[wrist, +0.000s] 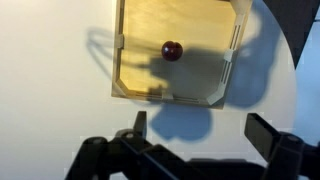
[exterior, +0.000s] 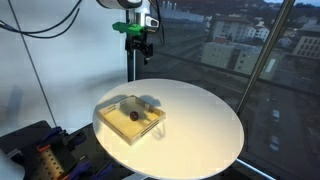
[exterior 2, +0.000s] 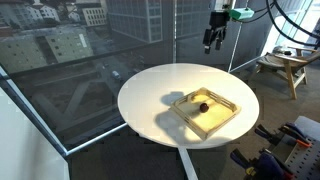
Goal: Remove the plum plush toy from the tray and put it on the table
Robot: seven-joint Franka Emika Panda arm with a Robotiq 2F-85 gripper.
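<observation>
Wrist view, nearest: the gripper hangs high above the table, its dark fingers spread wide and gripping nothing. Below it lies bare, smooth cream tabletop. Beyond that, the tray is square, shallow and pale yellowish, with low wood-like rims. The plum plush toy is a small, round, dark reddish ball resting inside the tray, apart from every rim. In both exterior views the tray sits to one side of the round top, leaving a broad open surface up to the curved edge. Farthest off, window glass and city buildings.
</observation>
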